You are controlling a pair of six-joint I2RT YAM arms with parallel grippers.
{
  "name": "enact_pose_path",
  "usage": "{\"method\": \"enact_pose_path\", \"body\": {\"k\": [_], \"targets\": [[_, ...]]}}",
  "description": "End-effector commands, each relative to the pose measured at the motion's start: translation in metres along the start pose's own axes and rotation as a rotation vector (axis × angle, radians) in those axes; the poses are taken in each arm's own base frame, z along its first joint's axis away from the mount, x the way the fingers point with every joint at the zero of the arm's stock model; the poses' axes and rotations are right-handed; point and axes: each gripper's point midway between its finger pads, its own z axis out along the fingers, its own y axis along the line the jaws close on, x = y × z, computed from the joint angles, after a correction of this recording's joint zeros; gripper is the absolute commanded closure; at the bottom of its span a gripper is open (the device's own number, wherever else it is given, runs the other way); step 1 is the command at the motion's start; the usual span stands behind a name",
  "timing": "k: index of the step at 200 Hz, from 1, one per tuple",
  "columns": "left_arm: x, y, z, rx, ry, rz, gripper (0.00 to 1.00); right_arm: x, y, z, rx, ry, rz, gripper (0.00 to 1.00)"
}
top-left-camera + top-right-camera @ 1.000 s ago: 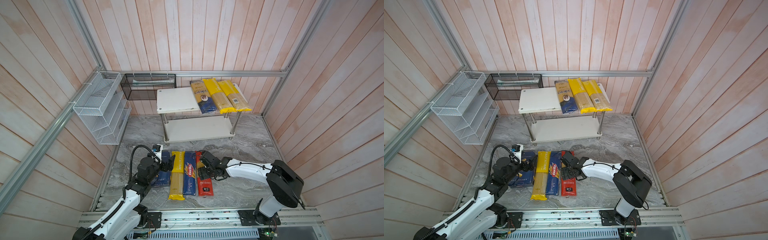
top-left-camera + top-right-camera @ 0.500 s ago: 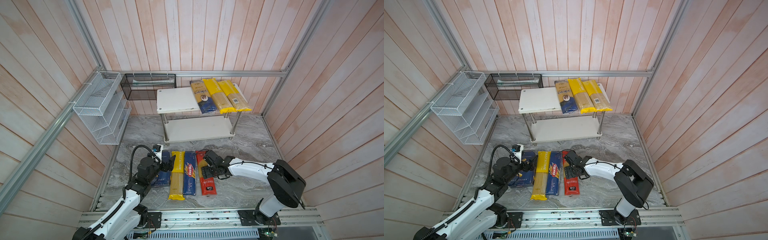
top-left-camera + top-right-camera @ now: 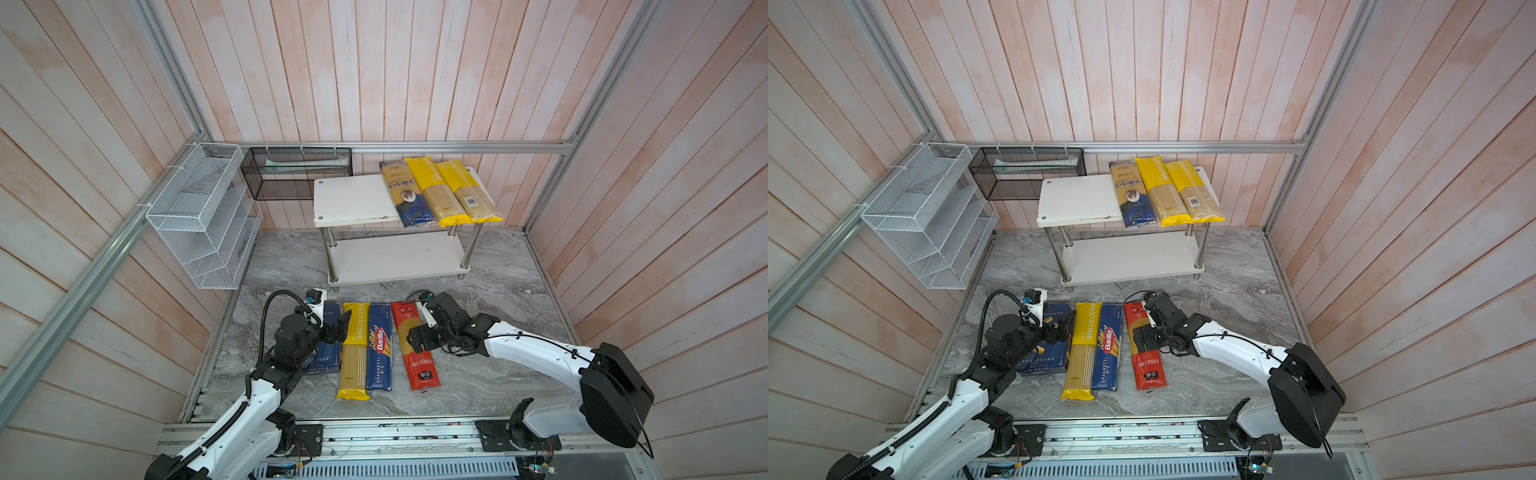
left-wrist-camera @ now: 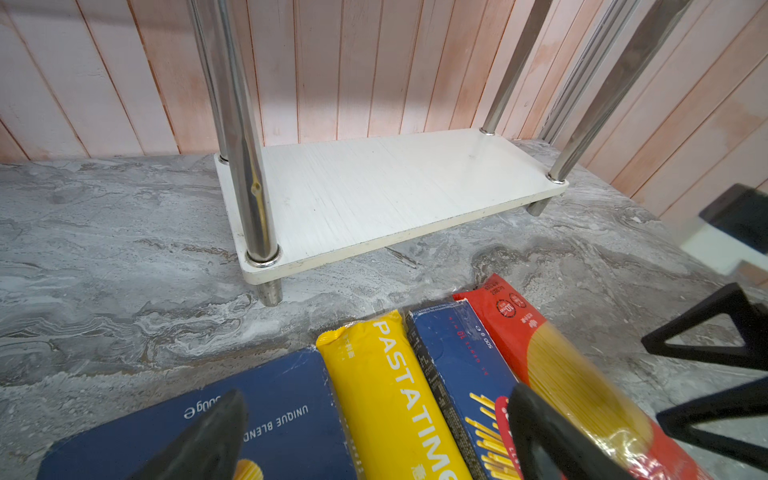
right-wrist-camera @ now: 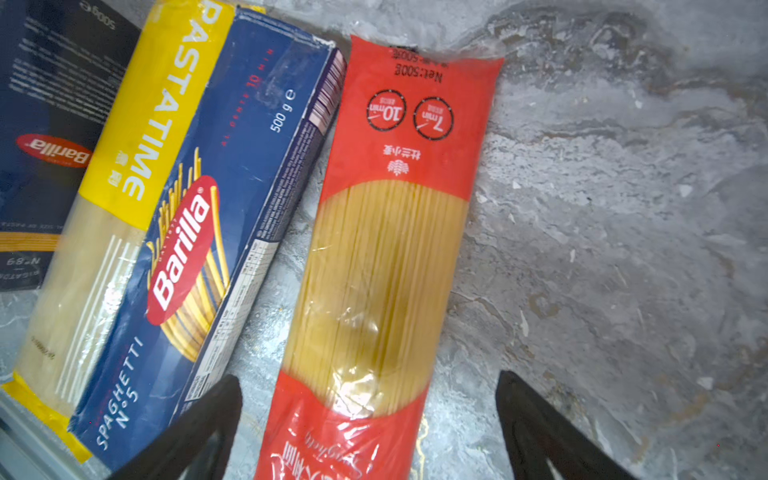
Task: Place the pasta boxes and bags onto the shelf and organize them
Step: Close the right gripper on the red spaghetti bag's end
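Beneath the wide right end effector (image 5: 369,380), red-ended bag (image 5: 386,249) (flat), long axis toward shelf (image 3: 353,199).

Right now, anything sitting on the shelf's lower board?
No, the left wrist view shows the shelf's lower board with nothing lying on it.

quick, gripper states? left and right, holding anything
Left gripper: open, holding nothing.
Right gripper: open, straddling the red-ended bag, not gripping it.
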Motion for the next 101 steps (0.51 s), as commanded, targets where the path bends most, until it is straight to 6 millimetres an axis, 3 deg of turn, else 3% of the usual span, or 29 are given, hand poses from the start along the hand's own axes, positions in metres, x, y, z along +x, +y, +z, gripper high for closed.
{"method": "enact_pose_path", "body": {"k": [1, 47, 101], "targets": [[-0.001, -0.001, 0.0, 0.008, -0.004, 0.005, 0.0, 0.01, 0.0, 0.008, 0.031, 0.028, -0.034, 0.04], [0.0, 0.0, 0.0, 0.003, -0.002, 0.002, 0.0, 0.029, 0.011, 0.033, 0.094, 0.118, -0.063, 0.02], [-0.001, 0.0, -0.001, 0.003, -0.006, 0.002, 0.0, 0.044, -0.002, 0.049, 0.171, 0.149, 0.015, 0.02]]}}
